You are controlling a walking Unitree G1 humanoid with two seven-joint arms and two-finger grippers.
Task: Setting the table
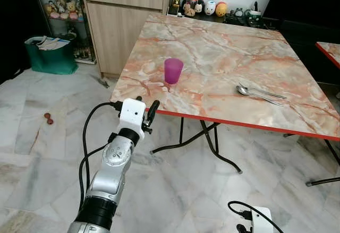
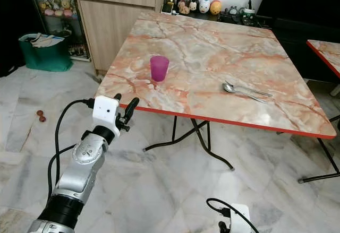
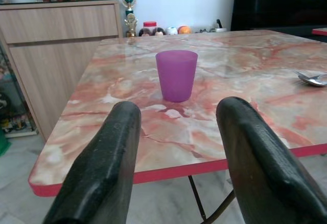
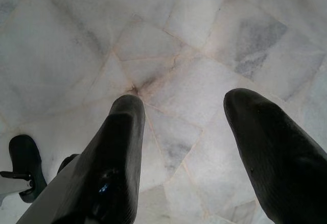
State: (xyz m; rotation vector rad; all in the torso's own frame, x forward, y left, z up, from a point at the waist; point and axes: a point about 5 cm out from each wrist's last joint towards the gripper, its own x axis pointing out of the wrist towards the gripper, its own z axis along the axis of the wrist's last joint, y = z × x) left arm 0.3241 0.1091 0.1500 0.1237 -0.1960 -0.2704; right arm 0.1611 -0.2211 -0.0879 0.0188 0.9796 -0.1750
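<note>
Left wrist view: left claw (image 3: 176, 157) is spread and empty, just short of the near edge of the marble-patterned, red-rimmed counter (image 1: 223, 92), aimed at the upright translucent purple plastic cup (image 1: 173, 70). Right claw (image 4: 186, 147) hangs spread over the floor. Farther right lie a metal spoon and a fork. Judgement: setting barely begun; nothing arranged yet.

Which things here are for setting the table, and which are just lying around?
For the job:
- purple cup
- spoon and fork
- table
- left tool, open, aimed at the cup

Just lying about:
- green bag
- figurines behind the table
- small red thing on the floor
</note>
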